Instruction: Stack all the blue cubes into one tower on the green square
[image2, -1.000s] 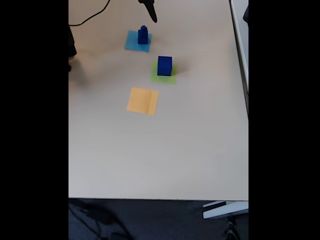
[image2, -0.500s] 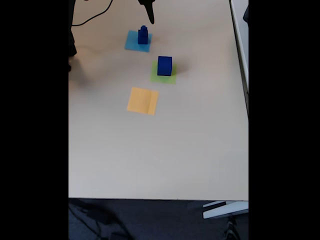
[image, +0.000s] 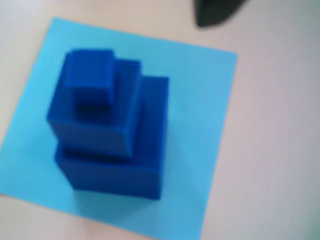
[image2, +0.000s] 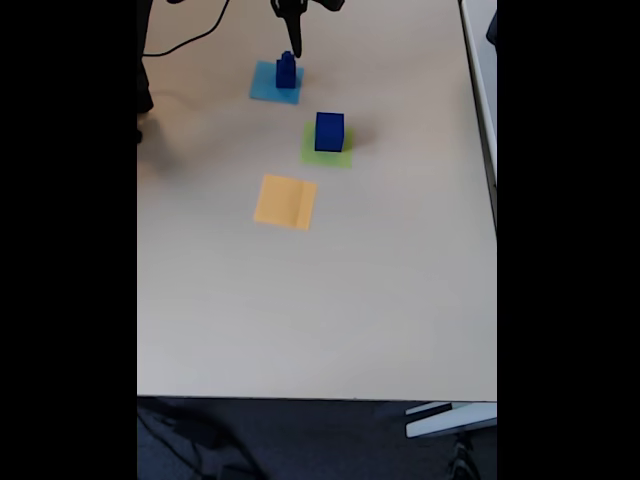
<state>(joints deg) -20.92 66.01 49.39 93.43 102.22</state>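
The main risk sits on the light-blue square, at the far left of the group in the fixed view. There a small stack of blue cubes stands, and the dark end effector hangs just above and beyond it. In the wrist view the stack reads as three tiers, the smallest on top, each set toward the far left corner of the one below instead of centred. If the end effector comes down off-centre, it could push the top cube off or topple the whole stack; closing on a lower cube could also carry the upper ones along loosely, so that they slide off on the way. Only one dark tip shows in the wrist view, at the top edge, so I cannot tell whether the end effector is spread or closed; nothing appears to be in it.

Counting from left to right in the fixed view: one orange-yellow square, nearest and bare; one light-blue square carrying what seem to be three stacked cubes; one green square, just right of it and a little nearer, with one large blue cube on it. That makes about four cubes, three paper squares and one table. The tower belongs on the green square, so most cubes are on the wrong patch.
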